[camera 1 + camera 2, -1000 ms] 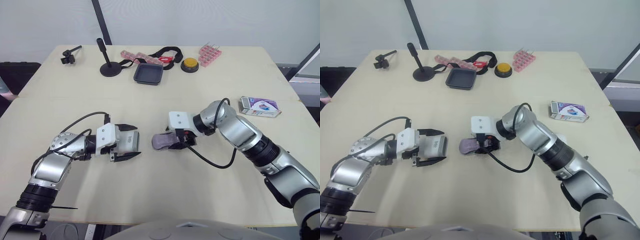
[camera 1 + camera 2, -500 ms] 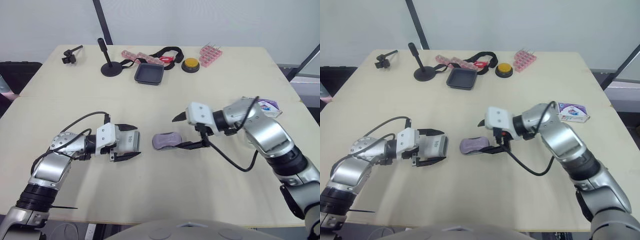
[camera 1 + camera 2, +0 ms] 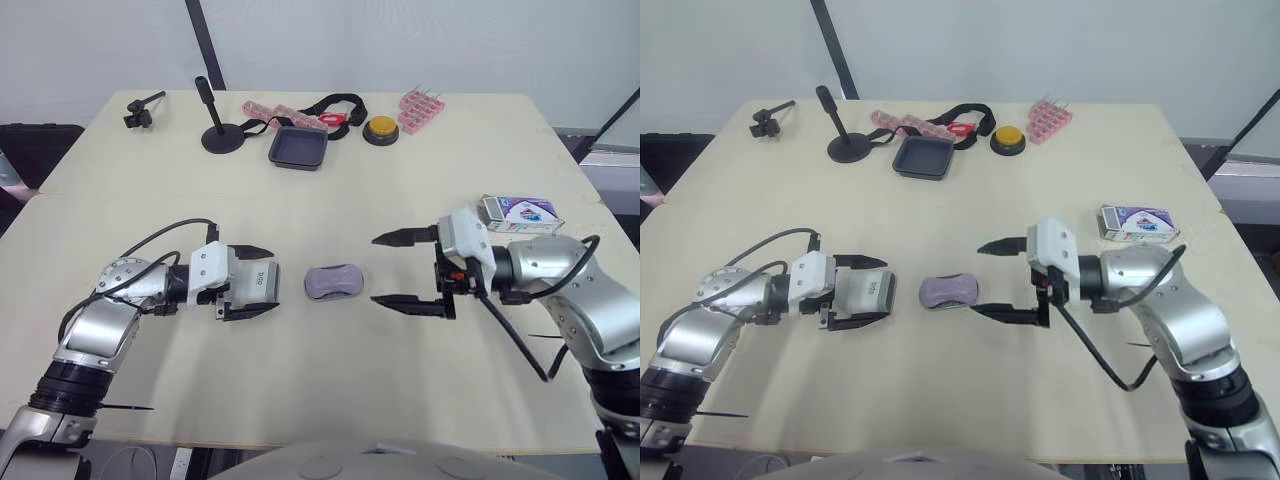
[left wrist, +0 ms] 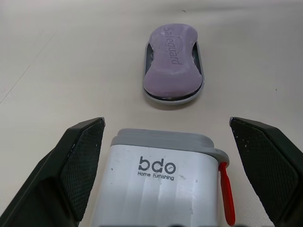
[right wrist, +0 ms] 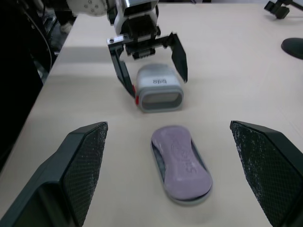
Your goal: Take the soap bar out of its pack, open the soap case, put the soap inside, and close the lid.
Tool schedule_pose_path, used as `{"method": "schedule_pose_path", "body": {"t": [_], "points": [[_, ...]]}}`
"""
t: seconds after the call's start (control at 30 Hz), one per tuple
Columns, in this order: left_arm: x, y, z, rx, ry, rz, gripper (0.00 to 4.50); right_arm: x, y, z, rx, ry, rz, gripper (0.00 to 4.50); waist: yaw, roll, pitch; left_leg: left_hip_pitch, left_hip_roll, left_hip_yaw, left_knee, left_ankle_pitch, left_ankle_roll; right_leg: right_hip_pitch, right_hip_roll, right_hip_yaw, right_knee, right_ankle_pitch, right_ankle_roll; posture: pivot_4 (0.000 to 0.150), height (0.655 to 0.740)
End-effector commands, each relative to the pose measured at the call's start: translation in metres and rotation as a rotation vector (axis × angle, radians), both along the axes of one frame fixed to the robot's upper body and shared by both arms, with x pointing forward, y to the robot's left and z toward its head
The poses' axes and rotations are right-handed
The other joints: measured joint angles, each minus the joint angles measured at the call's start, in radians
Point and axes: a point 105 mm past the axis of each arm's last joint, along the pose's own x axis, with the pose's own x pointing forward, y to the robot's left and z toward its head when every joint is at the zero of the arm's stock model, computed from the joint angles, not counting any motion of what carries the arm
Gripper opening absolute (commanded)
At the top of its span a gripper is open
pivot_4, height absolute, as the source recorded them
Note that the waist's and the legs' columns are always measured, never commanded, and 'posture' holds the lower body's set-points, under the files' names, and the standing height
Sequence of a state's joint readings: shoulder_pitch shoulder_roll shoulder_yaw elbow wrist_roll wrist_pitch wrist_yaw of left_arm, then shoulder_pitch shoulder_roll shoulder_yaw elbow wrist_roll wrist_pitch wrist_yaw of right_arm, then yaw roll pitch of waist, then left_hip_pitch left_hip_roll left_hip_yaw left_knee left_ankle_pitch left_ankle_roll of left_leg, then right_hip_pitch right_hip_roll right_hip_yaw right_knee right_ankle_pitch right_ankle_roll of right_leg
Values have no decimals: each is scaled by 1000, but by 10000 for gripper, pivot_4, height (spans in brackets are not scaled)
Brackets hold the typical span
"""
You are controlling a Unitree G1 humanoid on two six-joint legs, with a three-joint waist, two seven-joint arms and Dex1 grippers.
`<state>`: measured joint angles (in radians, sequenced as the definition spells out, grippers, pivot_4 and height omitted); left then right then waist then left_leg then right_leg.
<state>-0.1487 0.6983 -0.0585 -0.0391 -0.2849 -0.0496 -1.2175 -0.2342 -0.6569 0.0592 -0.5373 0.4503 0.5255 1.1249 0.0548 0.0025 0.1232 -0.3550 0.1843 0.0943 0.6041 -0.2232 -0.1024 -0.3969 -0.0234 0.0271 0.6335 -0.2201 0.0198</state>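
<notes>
Eye view: soap bar (image 3: 333,280) at frame centre, right jaws wide open, empty, just right of it. Left wrist view: left jaws parted around white lid (image 4: 165,182), not touching; soap bar in grey tray (image 4: 173,100), upper centre.

My arms (image 3: 98,335) are silver-grey with black joints, black cables (image 3: 165,229) looping to white wrist blocks (image 3: 208,275); my fingers (image 5: 85,161) are black, finely dimpled

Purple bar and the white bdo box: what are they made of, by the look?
Purple bar: soap, matte and waxy, brand name embossed on top.
White bdo box: probably hard plastic, smooth with a slight sheen, printed logo, grey rim.
</notes>
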Motion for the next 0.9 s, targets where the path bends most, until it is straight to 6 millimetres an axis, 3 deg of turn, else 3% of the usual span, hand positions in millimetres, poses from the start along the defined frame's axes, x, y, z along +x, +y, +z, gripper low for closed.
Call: {"method": "schedule_pose_path", "body": {"t": [0.03, 0.2, 0.3, 0.5, 0.9], "points": [[3, 3, 10, -10, -16, -1, 45000, -3, 1, 3, -26, -72, 26, 44663, -1, 0, 0, 0, 0, 0, 0, 0, 0, 0, 0, 0, 0, 0, 0, 1500, 7400], [3, 6, 20, -53, -11, 0, 45000, 1, -7, 4, 8, -62, 14, 44663, -1, 0, 0, 0, 0, 0, 0, 0, 0, 0, 0, 0, 0, 0, 0, 1500, 7400], [6, 14, 25, -99, 11, 34, 45000, 1, -17, -14, -47, -42, 9, 44663, 2, 0, 0, -1, 0, 0, 0, 0, 0, 0, 0, 0, 0, 0, 0, 1500, 7400], [6, 32, 24, -24, 47, 50, 45000, 4, -15, -18, -39, -47, 2, 44663, -6, 0, 0, -1, 0, 0, 0, 0, 1, 0, 0, 0, 0, -2, -4, 1500, 7400], [6, 40, 0, 147, 59, -35, 45000, 3, -12, -19, -23, -55, -4, 44663, -1, 0, 0, -1, 0, 0, 0, 0, 1, 0, -1, -1, -1, -2, -4, 1500, 7400]]}}
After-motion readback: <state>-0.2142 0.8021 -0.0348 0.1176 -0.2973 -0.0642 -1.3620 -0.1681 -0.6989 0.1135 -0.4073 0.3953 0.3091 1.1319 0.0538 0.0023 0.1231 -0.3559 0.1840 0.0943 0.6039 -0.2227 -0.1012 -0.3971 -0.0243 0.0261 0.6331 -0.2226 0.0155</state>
